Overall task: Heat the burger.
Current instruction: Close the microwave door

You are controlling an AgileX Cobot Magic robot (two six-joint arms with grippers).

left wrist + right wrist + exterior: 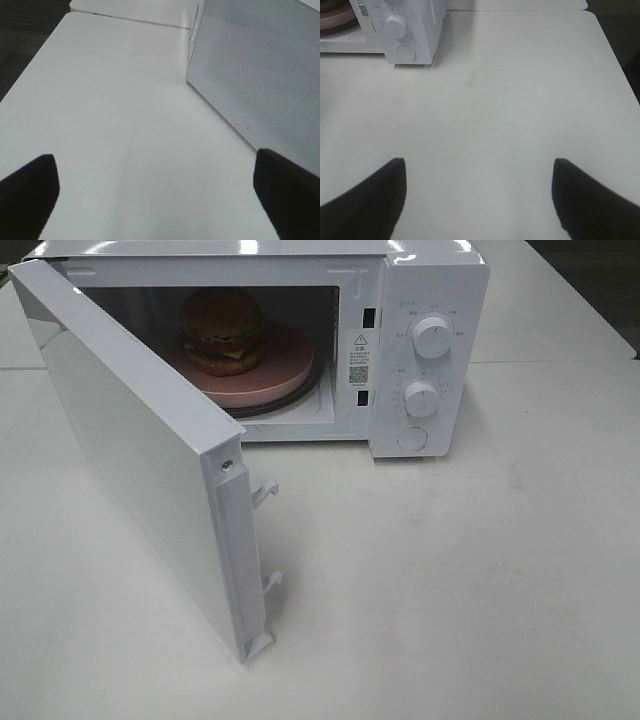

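The burger point(223, 330), with a golden-brown bun, lettuce and cheese, sits on a round pink plate point(280, 370) inside the white microwave point(430, 280). The microwave door point(130, 450) stands wide open to the left. Neither gripper shows in the exterior high view. My left gripper point(157, 192) is open and empty above the white table, beside the door's outer face point(260, 75). My right gripper point(479, 197) is open and empty over the table, well back from the microwave's control panel point(400, 30). The plate's edge point(332, 12) shows in the right wrist view.
Two round knobs point(432, 335) point(421, 398) and a round button point(411, 438) are on the microwave's right panel. The white table point(480, 590) spreads in front. A dark floor point(25, 45) lies beyond the table's edge.
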